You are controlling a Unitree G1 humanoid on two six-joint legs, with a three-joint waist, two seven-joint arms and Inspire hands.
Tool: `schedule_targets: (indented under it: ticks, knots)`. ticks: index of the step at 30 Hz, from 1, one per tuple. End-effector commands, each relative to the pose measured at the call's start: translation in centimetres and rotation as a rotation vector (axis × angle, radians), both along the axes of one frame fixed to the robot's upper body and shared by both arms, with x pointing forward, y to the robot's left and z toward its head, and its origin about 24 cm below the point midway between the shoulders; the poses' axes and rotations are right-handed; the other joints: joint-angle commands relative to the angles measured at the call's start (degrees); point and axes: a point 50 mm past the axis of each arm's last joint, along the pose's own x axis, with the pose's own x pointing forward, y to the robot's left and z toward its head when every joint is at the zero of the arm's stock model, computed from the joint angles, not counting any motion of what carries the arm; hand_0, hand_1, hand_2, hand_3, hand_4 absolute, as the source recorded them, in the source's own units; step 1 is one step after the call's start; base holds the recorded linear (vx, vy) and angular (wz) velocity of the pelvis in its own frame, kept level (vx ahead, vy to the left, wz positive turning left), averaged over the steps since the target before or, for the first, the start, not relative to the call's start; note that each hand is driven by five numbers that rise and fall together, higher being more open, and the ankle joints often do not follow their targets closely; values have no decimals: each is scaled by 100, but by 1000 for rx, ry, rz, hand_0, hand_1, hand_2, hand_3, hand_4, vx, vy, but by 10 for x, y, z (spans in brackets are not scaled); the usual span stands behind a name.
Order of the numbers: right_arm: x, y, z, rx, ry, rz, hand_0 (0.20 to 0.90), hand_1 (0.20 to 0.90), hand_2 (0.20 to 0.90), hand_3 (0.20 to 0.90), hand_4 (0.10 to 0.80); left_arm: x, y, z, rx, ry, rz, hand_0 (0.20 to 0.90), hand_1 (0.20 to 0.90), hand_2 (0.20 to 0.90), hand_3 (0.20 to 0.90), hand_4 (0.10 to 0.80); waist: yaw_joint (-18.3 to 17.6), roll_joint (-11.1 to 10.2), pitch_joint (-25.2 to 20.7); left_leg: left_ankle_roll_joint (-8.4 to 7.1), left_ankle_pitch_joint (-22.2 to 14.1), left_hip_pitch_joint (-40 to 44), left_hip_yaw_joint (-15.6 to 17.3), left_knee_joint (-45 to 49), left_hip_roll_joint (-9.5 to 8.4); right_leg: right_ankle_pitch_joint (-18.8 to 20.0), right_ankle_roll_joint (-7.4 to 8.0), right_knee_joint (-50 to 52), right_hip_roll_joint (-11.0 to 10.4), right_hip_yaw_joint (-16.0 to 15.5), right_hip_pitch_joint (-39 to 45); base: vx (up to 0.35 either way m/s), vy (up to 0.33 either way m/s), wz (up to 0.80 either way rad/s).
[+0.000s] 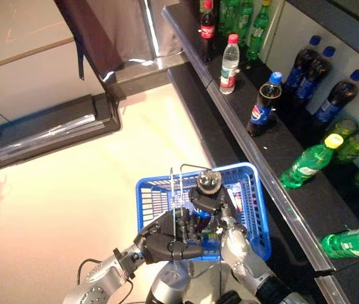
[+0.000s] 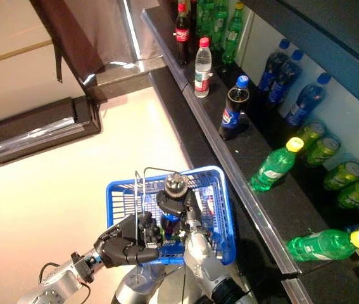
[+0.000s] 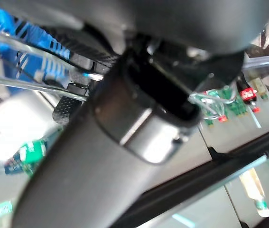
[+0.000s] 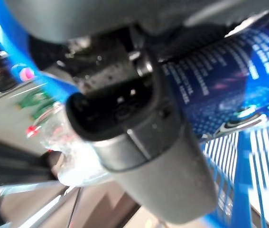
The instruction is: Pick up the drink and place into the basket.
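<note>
Below, line by line:

Basket: a blue plastic basket with thin wire handles raised above it, held over the pale floor just beside the dark shelf.

Left hand: the left hand comes in from the lower left at the basket's near edge, its fingers curled round the wire handles; the left wrist view shows the wires running past the dark fingertips.

Right hand: the right hand is inside the basket, reaching down from above. In the right wrist view its thumb lies against a dark blue labelled drink; I cannot tell whether the fingers are wrapped round it or loosened.

Drink: the blue drink sits within the basket's walls, under the right hand; only a sliver of blue shows in the head views.

Shelf: several bottles stand on it, among them a clear water bottle with a red cap, a dark cola bottle with a blue cap and a red-labelled cola bottle. Two green bottles stand upright nearer the robot.

Back of shelf: more dark bottles with blue caps lean against the pale wall.
</note>
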Motion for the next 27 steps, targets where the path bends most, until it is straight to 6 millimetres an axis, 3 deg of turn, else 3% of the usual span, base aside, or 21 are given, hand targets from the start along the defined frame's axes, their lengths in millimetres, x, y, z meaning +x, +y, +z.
schedule_targets:
  ticks: [1, 7, 8, 10, 16, 27]
  knots:
    - [33, 36, 72, 293, -300, -5, 300, 300, 300, 200, 100, -4, -27, 112, -397, -582, -238, 300, 300, 300, 200, 100, -17, -81, -104, 43, 97, -697, 186, 693, -169, 1042, -96, -1140, 263, 282, 664, -25, -38, 6]
    - [27, 42, 45, 398, -120, 15, 300, 300, 300, 200, 100, -4, -29, 117, -422, -599, -256, 300, 300, 300, 200, 100, -13, -56, -6, 60, 100, -742, 178, 631, -178, 1053, -78, -1163, 249, 263, 601, -28, -19, 4]
    - [21, 48, 24, 477, 25, 71, 300, 300, 300, 200, 100, -5, -31, 119, -432, -610, -299, 300, 300, 300, 200, 100, 36, -53, 47, 80, 93, -744, 132, 587, -183, 1049, -62, -1161, 241, 241, 580, -26, -84, 2]
    - [19, 55, 16, 486, 85, 128, 300, 300, 300, 200, 100, -5, -32, 121, -419, -621, -328, 300, 300, 300, 200, 100, 84, -91, 92, 74, 94, -761, 103, 573, -172, 1062, -71, -1197, 263, 209, 584, -28, -97, 8]
    - [21, 67, 14, 682, 184, 151, 300, 300, 300, 200, 100, -1, -33, 123, -390, -617, -353, 300, 300, 300, 200, 100, 145, -200, 138, 78, 105, -750, 78, 532, -144, 1065, -87, -1214, 301, 190, 599, 15, -48, 4]
    - [28, 64, 1, 704, 331, 112, 300, 300, 300, 200, 100, 3, -31, 127, -354, -589, -368, 300, 300, 300, 200, 100, 315, -423, 103, 111, 88, -695, 22, 457, -123, 1045, -99, -1246, 340, 175, 660, 30, -22, 2]
